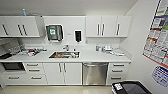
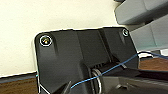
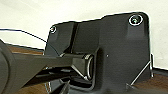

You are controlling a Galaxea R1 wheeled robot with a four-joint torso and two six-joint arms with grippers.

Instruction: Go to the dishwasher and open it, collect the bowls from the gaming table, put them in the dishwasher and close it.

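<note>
Head view: kitchenette wall straight ahead. The dishwasher [image 1: 95,73] sits under the surface [image 1: 87,57], lower centre-right of the frame, between the white double cabinet [image 1: 62,73] on its left and a drawer stack [image 1: 117,72] on its right. Steel door is shut and upright. Its bar handle [image 1: 95,64] runs level across the top of the door, just below the surface edge; long axis left to right in the frame.

The sink [image 1: 64,54] is set into the surface, up and left of the dishwasher, with something orange inside that is too blurred to name. A black bin [image 1: 131,88] stands at the lower right corner, near the dishwasher's right side. A poster [image 1: 157,37] hangs on the right wall.

Key relation: the dishwasher lies ahead and slightly right of frame centre, well apart from the robot. By that offset the right arm looks the nearer one for the handle, though this is only a judgement from the frame. The bin may crowd an approach from the right.

Wrist views: each shows the robot's own dark plate against a pale wall and a strip of wood-toned floor. Fingers of either arm cannot be made out, so how far they are open cannot be told. Nothing suggests a held thing.

Task stage, judged: approach to the dishwasher, door not yet opened.
</note>
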